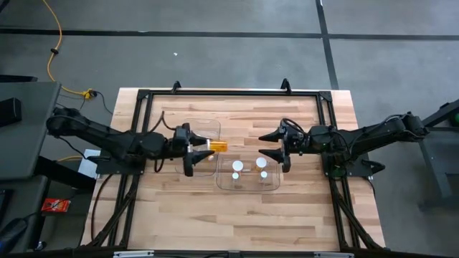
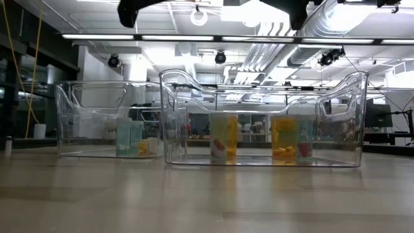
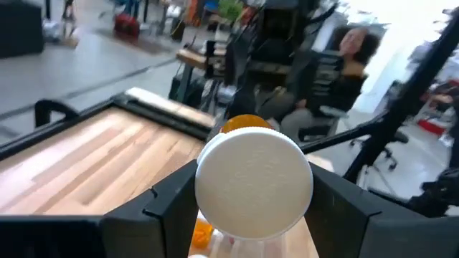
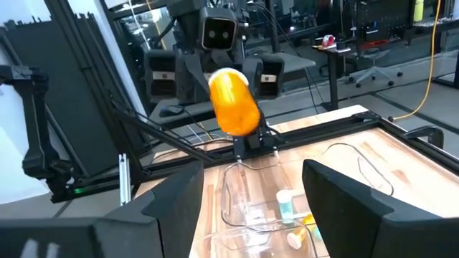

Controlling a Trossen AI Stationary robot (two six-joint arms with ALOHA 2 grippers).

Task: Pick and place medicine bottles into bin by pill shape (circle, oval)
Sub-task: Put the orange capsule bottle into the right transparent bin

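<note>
My left gripper (image 1: 199, 147) is shut on an amber-orange medicine bottle (image 1: 218, 146) with a white cap, held in the air over the right end of the left clear bin (image 1: 188, 162). The bottle also shows in the right wrist view (image 4: 234, 106). My right gripper (image 1: 267, 145) is open and empty above the far edge of the right clear bin (image 1: 247, 188), facing the bottle. Several white-capped bottles (image 1: 237, 166) stand upright in the right bin. Other bottles (image 2: 129, 137) stand in the left bin. My left gripper pinches the bottle at its white cap end (image 3: 215, 215) between its two fingers (image 3: 168, 204). The fingers come level from the table's left and lie along the bottle. The amber body (image 3: 244, 123) sticks out past the fingertips toward the right, lifted clear of bin and table.
The two clear bins stand side by side at the table's middle, the right one (image 2: 265, 120) nearer the front edge. A black frame (image 1: 229, 92) runs round the table's far and side edges. A person (image 3: 351, 64) sits beyond the table.
</note>
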